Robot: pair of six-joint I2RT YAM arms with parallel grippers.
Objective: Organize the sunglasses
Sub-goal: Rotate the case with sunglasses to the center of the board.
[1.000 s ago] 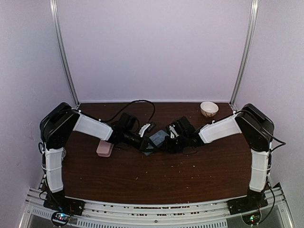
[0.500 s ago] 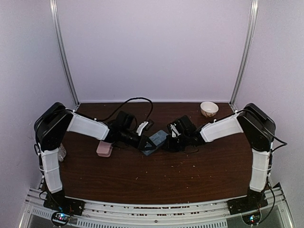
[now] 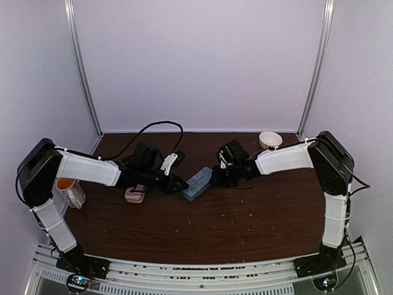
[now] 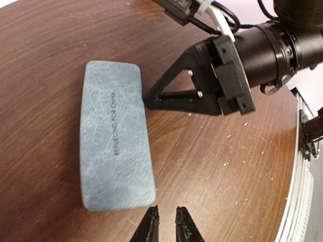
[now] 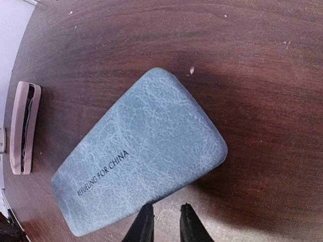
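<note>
No sunglasses show in any view. A closed grey-blue case (image 3: 198,184) lies flat on the brown table between my two grippers, and its lid lettering shows in both wrist views (image 4: 116,136) (image 5: 141,151). My left gripper (image 3: 182,183) (image 4: 166,210) points at the case's near corner just short of it, jaws a narrow gap apart with nothing between them. From the other side, my right gripper (image 3: 216,177) (image 5: 166,206) sits at the case's edge, also slightly open and empty. The left wrist view shows it as a black triangle (image 4: 149,98) beside the case.
A pink case (image 3: 135,194) (image 5: 22,128) lies to the left under my left arm, with a dark slit along its side. A small bowl (image 3: 270,141) stands at the back right. A mug (image 3: 70,192) sits at the far left edge. A black cable (image 3: 156,126) loops behind.
Both grippers have drawn back off the grey-blue case and their jaws have parted a little. My left arm swung out to the left, uncovering the mug.
</note>
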